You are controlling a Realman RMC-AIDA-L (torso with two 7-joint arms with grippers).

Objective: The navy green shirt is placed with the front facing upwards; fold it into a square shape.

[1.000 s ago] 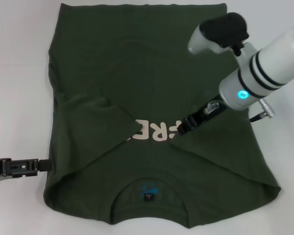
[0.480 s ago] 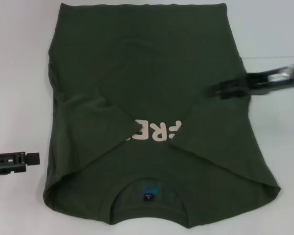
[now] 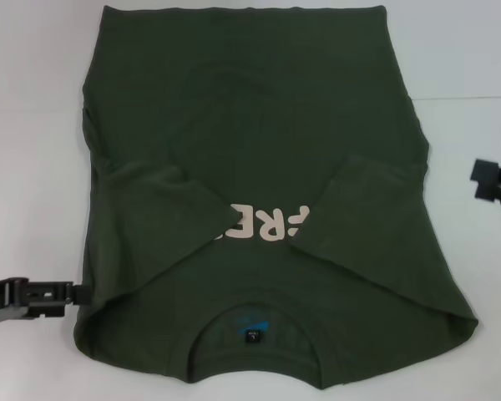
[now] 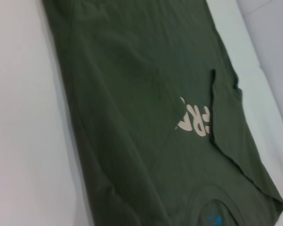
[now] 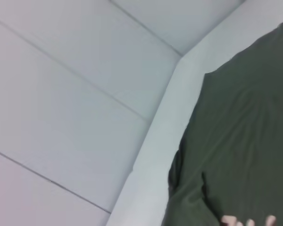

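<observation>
White table (image 3: 33, 125), navy green shirt (image 3: 259, 125) flat, left gripper (image 3: 75, 293) at its edge

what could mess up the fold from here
The left gripper sits right at the shirt's edge near the collar end; a shallow grab might catch one layer only and drag the folded sleeves open. The right gripper is off the cloth, so nothing pins that side, and a one-sided pull could skew the shirt.

Lab — bare white table (image 3: 33, 125)
</observation>
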